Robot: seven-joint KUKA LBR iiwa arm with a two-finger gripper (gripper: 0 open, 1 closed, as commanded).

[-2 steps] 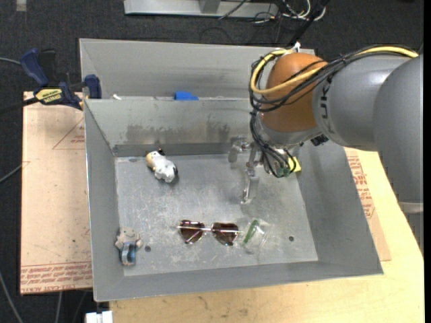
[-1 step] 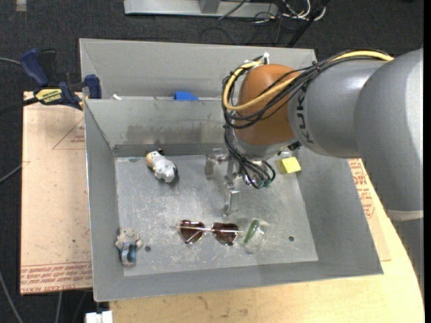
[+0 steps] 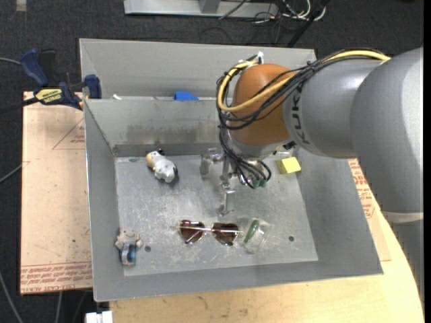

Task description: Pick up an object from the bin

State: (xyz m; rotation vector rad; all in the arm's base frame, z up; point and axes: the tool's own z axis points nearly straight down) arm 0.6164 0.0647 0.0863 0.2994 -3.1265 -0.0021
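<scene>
Above the bin's middle: the tool [image 3: 225, 207] hangs below the arm's [image 3: 350, 106] orange wrist cover [image 3: 259, 106], pointing down at the floor of the grey bin [image 3: 101, 180].
Camera view, tool state: I cannot tell whether it is open or closed; nothing can be seen held in it.
Camera view, tool height: its tip appears just above the bare floor, though whether it touches I cannot tell.
Nearest thing: a pair of sunglasses [image 3: 209, 233] with brownish lenses lies flat near the front edge of the floor, just in front of the tool's tip and apart from it.
Beside it: a small clear piece [image 3: 254, 234] with a green tint lies at the right end of the sunglasses, touching or nearly so.
Further off: a small white toy [image 3: 161, 167] lies toward the back left, a little grey and blue toy [image 3: 127, 245] sits in the front left corner, and a yellow block [image 3: 289, 165] lies at the right, under the arm.
Likely target: the sunglasses, judged only by how close they lie to the tool.
Done so far: by the look of it, the arm is inside the bin and low.
Left to do: by my reckoning the whole pick, meaning closing on a thing and lifting it clear; every thing lies on the floor.
</scene>
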